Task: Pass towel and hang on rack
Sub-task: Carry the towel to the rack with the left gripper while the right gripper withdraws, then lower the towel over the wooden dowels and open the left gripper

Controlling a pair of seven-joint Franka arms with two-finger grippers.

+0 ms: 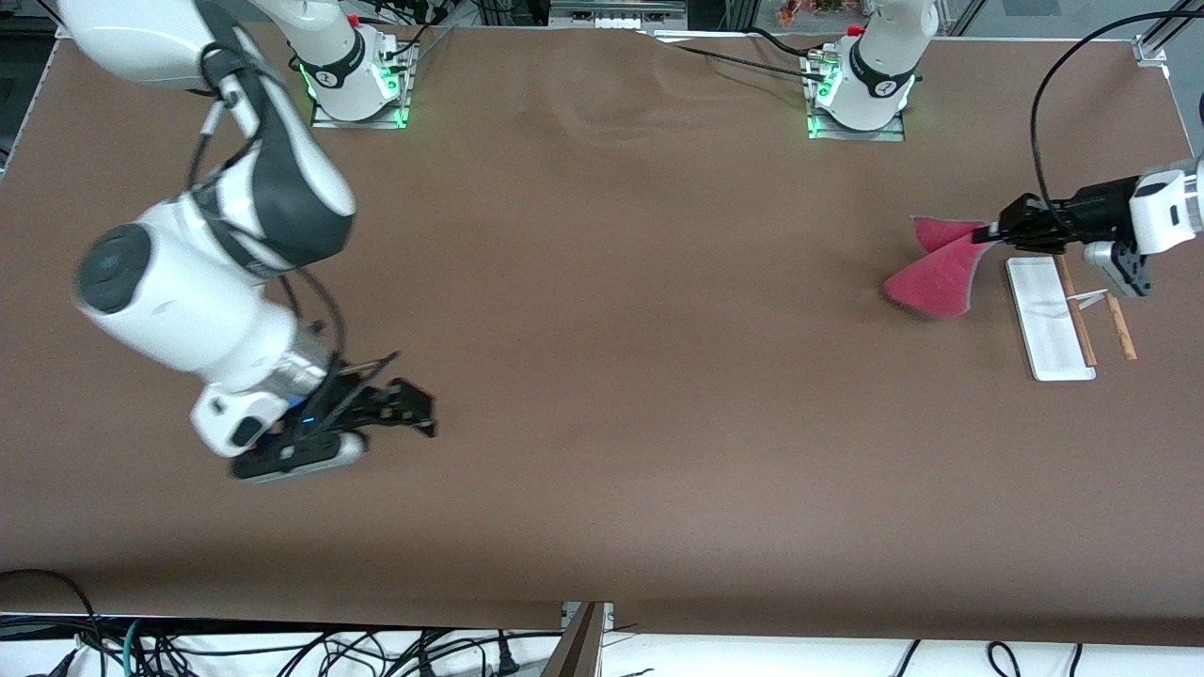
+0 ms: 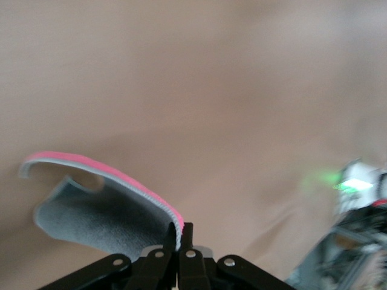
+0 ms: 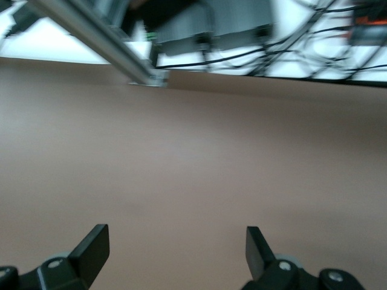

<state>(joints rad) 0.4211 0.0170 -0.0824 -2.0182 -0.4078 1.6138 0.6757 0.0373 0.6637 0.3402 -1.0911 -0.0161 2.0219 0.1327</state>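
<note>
My left gripper (image 1: 990, 233) is shut on one edge of the pink-red towel (image 1: 934, 266) and holds it in the air beside the rack, the cloth hanging down toward the table. In the left wrist view the towel (image 2: 91, 202) curls away from my fingers (image 2: 187, 232), pink edge up and dark grey side showing. The rack (image 1: 1050, 320) stands at the left arm's end of the table, with a flat white base and two thin brown rods (image 1: 1077, 315). My right gripper (image 1: 423, 414) is open and empty, high over the right arm's end of the table; its fingers (image 3: 95, 244) show only bare cloth between them.
A brown cloth (image 1: 611, 357) covers the whole table. Both arm bases (image 1: 357, 85) stand along the edge farthest from the front camera. Cables lie past the table's near edge (image 1: 282, 649).
</note>
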